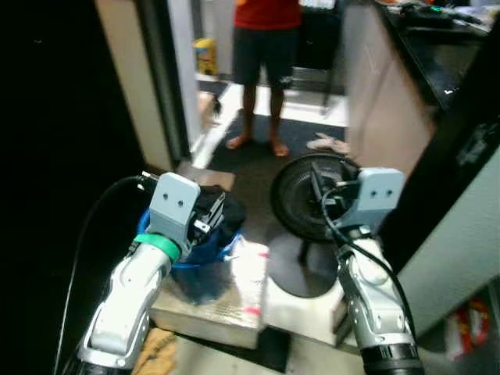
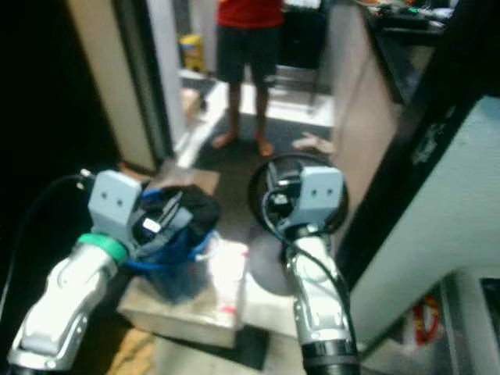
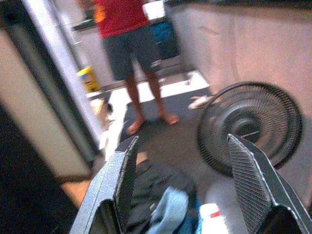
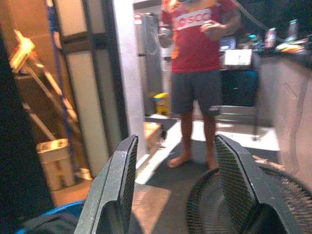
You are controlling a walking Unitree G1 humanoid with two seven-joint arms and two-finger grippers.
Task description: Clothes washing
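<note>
Ahead, dark floor, black fan, blue laundry basket, standing person.

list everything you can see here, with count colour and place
basket: 1, blue, on the pale box under the left gripper
clothes: a heap, dark with a light blue piece, in the basket
box: 1, pale, on the floor, bearing the basket
fan: 1, black, round grille, on the floor behind the right gripper
dark grey base: 1, right of the box, below the fan
yellow container: 1, on the floor past the doorway
ladder: 1, wooden, in the right wrist view, beside the doorway
counter: 1, pale side, to the right
person: 1, red shirt, dark shorts, barefoot, standing ahead
left gripper: open, over the basket
right gripper: open, raised before the fan
</note>
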